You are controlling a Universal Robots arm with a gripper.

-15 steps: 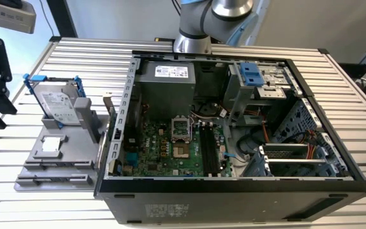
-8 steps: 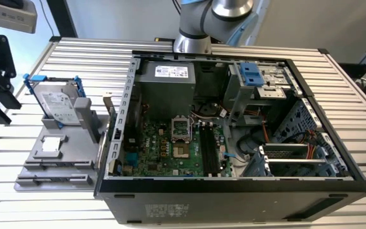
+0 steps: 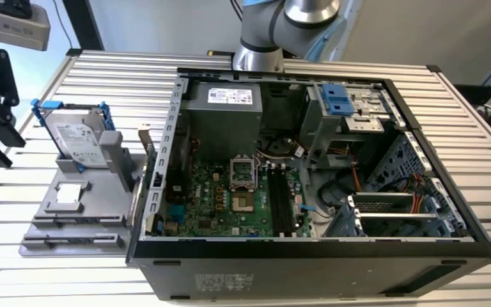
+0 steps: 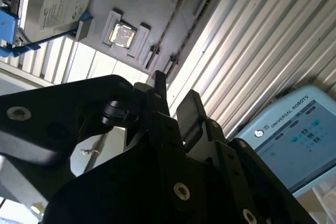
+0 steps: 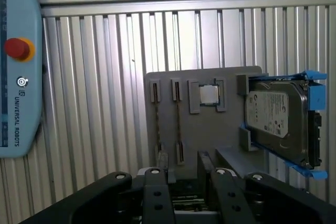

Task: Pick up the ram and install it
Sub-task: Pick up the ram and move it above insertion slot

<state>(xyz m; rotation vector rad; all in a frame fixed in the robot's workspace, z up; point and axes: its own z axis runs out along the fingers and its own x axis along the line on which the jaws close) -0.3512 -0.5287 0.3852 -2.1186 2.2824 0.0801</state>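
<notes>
Ram edge-on in grey holder slot, apart from and ahead of the open, empty tool.

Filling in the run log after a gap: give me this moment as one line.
gripper: open, empty, near grey tray | ram: edge-on in tray holder, not gripped | PC case: open

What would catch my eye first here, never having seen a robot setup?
The open black computer case with its green motherboard dominates the ribbed metal table. At the exterior view's left, a silver hard drive in a blue-trimmed frame stands on a grey holder, with the black gripper open nearby.
</notes>
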